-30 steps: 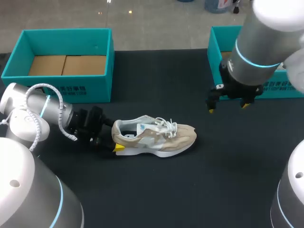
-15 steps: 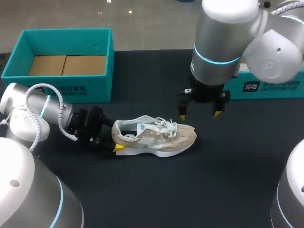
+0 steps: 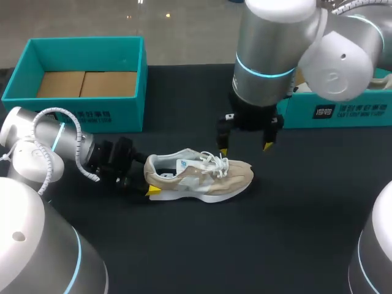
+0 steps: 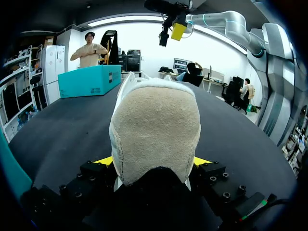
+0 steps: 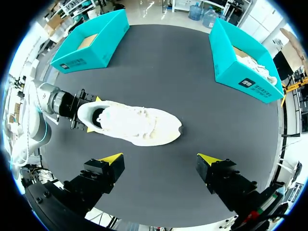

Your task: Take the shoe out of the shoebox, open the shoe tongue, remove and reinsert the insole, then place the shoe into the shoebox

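Head view: the shoe point(image 3: 199, 174) is lying on its sole on the table point(image 3: 294, 233), the left gripper point(image 3: 149, 179) clamping its heel with one tip hidden. The right gripper point(image 3: 244, 146) is hanging wide open and empty just above it. Left wrist view: the heel is hiding all but the edges of the yellow fingertips point(image 4: 103, 160). Right wrist view: the spread fingers point(image 5: 111, 159) are holding nothing.

In the left wrist view the shoe point(image 4: 154, 130) shows only its heel, and its laces and toe are hidden behind it. The heel also covers the left gripper point(image 4: 153, 162), leaving yellow slivers of its fingers point(image 4: 104, 160) at either side. The insole cannot be made out in the dark shoe opening. In the head view the right arm point(image 3: 269, 55) hides much of the box point(image 3: 346, 111) at the tabletop's far right corner, and its pale contents are unclear.
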Controlling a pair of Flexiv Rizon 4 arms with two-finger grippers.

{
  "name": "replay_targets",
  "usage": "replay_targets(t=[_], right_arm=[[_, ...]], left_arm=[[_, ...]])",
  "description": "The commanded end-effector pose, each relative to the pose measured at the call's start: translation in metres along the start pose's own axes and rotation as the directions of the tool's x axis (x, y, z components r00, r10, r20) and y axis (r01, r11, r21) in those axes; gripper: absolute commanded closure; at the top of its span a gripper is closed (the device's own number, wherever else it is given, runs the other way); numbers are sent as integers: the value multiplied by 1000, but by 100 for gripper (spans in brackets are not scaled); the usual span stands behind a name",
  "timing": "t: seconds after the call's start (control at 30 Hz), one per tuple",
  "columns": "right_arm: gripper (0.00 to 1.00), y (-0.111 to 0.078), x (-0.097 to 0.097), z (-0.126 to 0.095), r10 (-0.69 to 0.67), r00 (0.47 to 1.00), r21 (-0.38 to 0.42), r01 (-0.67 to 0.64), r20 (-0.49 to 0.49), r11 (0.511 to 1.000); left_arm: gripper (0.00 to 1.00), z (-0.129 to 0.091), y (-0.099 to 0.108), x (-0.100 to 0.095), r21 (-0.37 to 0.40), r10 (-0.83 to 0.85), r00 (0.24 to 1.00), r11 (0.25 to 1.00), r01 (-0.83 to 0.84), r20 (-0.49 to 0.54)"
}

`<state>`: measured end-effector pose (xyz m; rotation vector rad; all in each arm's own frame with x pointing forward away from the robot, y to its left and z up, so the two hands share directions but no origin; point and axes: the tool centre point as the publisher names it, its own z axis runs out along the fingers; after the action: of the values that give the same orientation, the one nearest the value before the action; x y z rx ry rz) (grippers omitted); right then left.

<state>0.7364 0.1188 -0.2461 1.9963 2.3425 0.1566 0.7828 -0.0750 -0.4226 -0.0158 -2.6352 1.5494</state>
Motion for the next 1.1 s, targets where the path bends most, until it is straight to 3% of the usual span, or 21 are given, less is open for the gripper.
replay_targets(t=[0.03,0.27,0.5,0.73,1.1], right_arm=[[0,-4,19,2,57,998,-33,-57,8,998],[0,-3,69,3,92,989,-97,-81,119,992],[0,5,95,11,163,981,-89,-153,110,984],[0,15,123,34,105,982,-91,-92,156,992],[0,29,141,64,29,968,-57,-15,251,998]], left_arm=[[100,5,3,-3,-5,-1,1000,1000,1,-1],[100,5,3,-3,-5,-1,1000,1000,1,-1],[100,5,3,-3,-5,-1,1000,1000,1,-1],[100,5,3,-3,-5,-1,1000,1000,1,-1],[100,5,3,-3,-5,-1,1000,1000,1,-1]])
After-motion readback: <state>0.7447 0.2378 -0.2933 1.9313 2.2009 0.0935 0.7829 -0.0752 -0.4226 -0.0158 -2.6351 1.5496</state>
